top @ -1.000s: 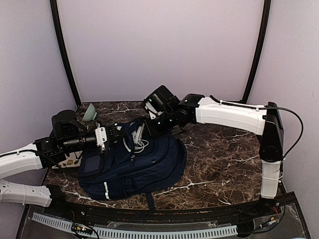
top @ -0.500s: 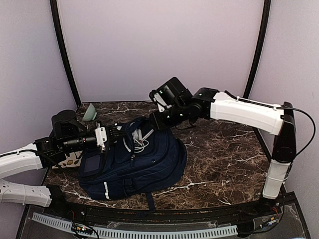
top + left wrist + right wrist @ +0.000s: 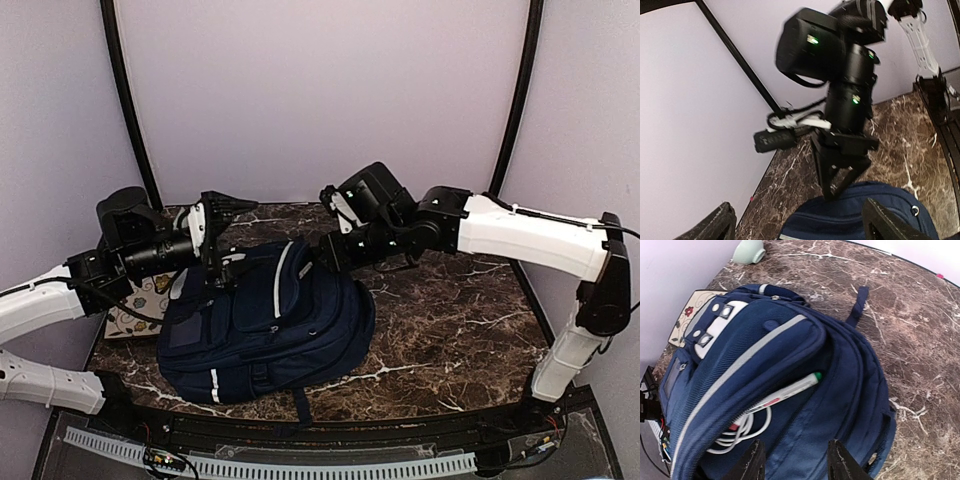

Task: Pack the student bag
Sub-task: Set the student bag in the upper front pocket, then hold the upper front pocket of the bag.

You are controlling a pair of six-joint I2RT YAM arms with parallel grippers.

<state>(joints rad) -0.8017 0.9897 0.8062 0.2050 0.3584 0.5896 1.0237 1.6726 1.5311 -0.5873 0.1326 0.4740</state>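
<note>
student bag (image 3: 270, 320), pen (image 3: 790, 388) and cable (image 3: 740, 432) inside

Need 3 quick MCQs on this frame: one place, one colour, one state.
1. Where is the pale green cup? A far left corner of the table; B near right corner; C middle of the near edge.
2. Cap colour of the pen in the student bag opening? A red; B green; C yellow.
3. State of the left tool? A shut on the pen; B open, empty; C shut on a strap.
Key: 1A, it sits on the marble beyond the bag's top. 2B, the green tip shows above the white cable. 3B, its fingers stand wide apart, nothing between.
</note>
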